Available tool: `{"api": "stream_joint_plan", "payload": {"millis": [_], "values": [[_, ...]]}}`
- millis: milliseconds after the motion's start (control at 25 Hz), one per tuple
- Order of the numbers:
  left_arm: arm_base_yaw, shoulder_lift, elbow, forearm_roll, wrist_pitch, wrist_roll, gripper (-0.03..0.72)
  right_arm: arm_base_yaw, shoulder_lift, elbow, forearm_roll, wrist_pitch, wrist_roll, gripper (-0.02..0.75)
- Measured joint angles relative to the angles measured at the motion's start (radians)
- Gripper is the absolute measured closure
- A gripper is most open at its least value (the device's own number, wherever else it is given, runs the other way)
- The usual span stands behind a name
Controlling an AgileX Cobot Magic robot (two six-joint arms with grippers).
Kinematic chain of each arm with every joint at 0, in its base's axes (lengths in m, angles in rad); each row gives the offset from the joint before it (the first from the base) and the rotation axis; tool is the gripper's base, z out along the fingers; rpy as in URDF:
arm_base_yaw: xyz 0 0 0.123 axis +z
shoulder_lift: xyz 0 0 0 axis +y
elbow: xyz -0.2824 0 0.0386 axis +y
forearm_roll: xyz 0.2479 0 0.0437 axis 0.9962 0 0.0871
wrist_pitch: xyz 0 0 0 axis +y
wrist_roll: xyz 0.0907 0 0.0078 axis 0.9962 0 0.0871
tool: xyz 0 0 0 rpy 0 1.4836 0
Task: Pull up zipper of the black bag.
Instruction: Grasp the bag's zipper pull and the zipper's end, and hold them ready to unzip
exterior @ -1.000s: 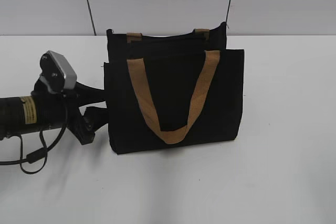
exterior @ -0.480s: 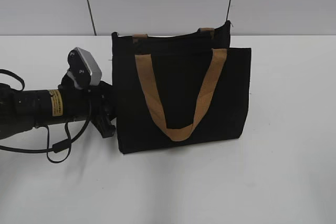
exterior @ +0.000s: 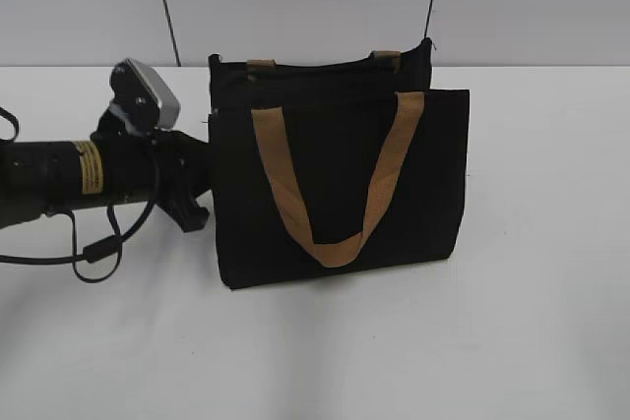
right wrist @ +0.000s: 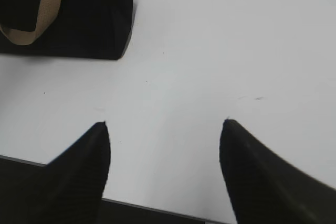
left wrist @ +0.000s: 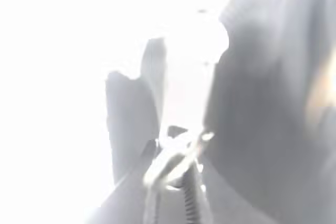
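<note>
Left gripper [exterior: 197, 194] at boxy black fabric bag [exterior: 340, 189] side, jaws closed on something; bag may slide unanchored.

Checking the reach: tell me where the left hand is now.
In the exterior view the left hand is at the left end of the black bag, on the white table.

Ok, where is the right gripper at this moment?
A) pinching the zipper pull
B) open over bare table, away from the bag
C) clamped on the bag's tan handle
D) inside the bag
B: in the right wrist view the right gripper has its fingers spread over the bare white table, with the black bag off at the upper left, untouched.
</note>
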Motion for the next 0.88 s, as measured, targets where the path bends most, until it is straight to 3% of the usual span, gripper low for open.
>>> {"api": "stream_joint_plan", "payload": {"millis": [200,360,560,880], "values": [[0.000,-0.229,0.021,0.016,0.109,-0.201,0.611,0.000,0.000,0.000,0.000,0.000,0.000,0.230],[-0.001,-0.406,0.022,0.046,0.211,-0.295,0.611,0.000,0.000,0.000,0.001,0.000,0.000,0.230],[-0.002,-0.564,0.022,0.156,0.231,-0.456,0.611,0.000,0.000,0.000,0.002,0.000,0.000,0.230],[-0.007,-0.597,0.022,0.257,0.241,-0.507,0.611,0.000,0.000,0.000,0.002,0.000,0.000,0.230]]}}
